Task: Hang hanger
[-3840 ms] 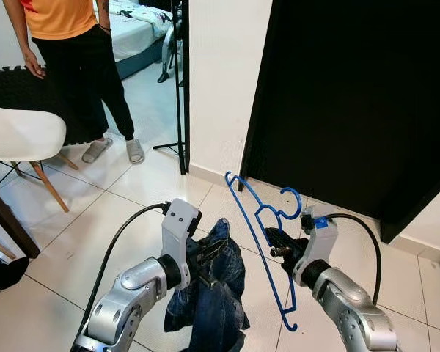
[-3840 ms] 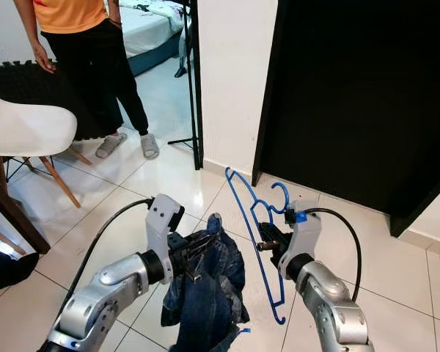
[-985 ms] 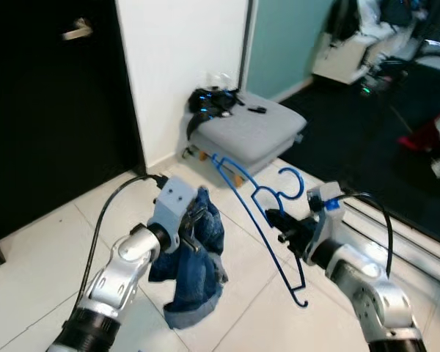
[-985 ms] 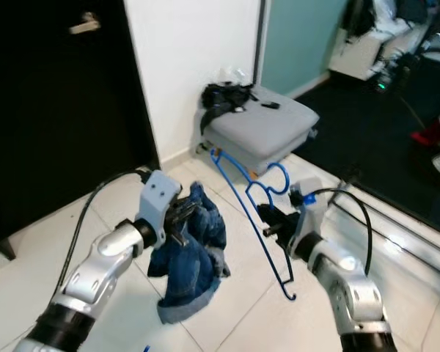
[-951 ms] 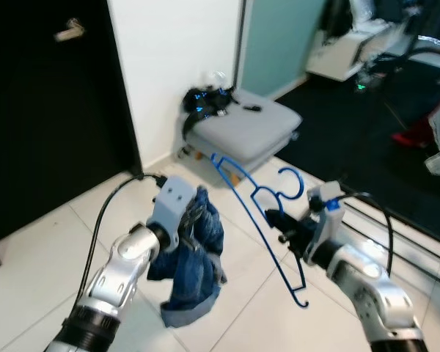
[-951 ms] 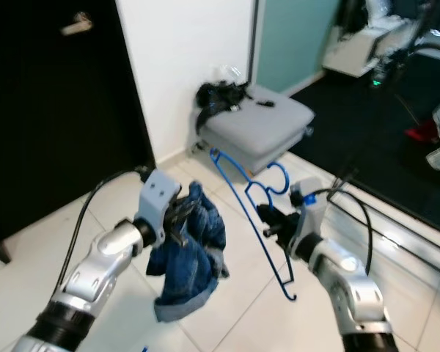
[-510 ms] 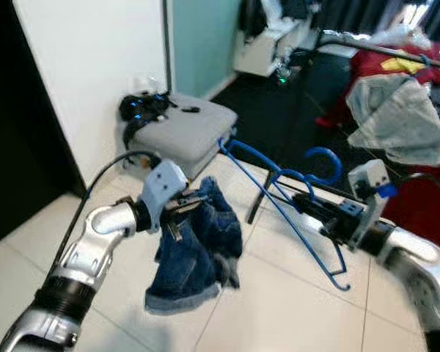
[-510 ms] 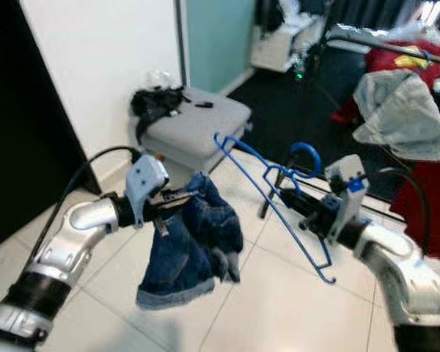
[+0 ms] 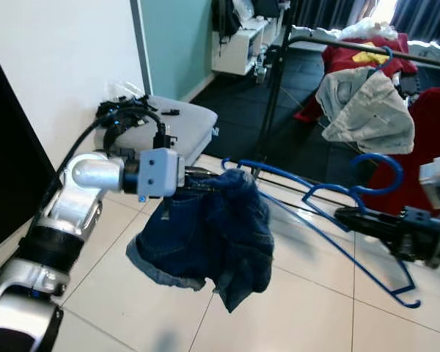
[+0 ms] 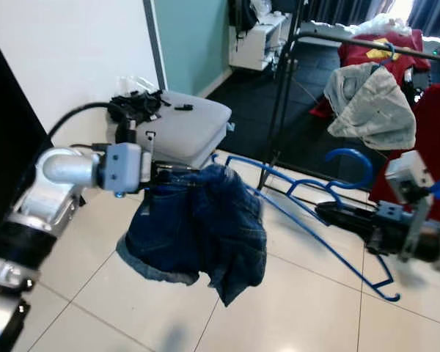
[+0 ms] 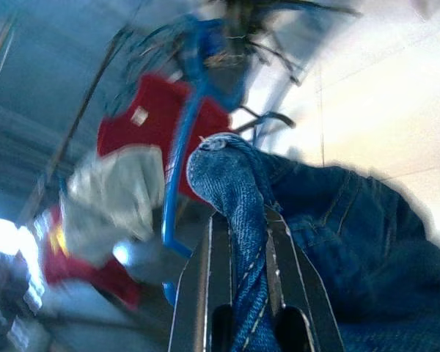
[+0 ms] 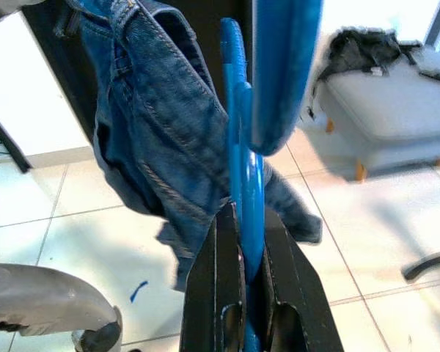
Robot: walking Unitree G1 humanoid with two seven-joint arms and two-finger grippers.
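My left gripper (image 9: 194, 178) is shut on a fold of blue denim shorts (image 9: 205, 235), which hang from it over the tiled floor. The left wrist view has the denim (image 11: 238, 220) pinched between both fingers (image 11: 194, 308). My right gripper (image 9: 352, 218) is shut on a blue plastic hanger (image 9: 330, 213), held roughly level with its hook (image 9: 374, 165) up. The hanger's far end reaches the top of the shorts. In the right wrist view the hanger (image 12: 242, 183) runs out from the fingers (image 12: 205, 293) toward the shorts (image 12: 161, 132).
A black clothes rack rail (image 9: 337, 40) crosses the back right, carrying a grey garment (image 9: 367, 110), with red cloth behind it. A grey padded stool (image 9: 176, 125) with black cables (image 9: 121, 114) on it stands by the white wall (image 9: 59, 59).
The view has swung right, bringing the clothes rack in. My left arm has carried the shorts up against the hanger's far end. Both grippers keep their hold.
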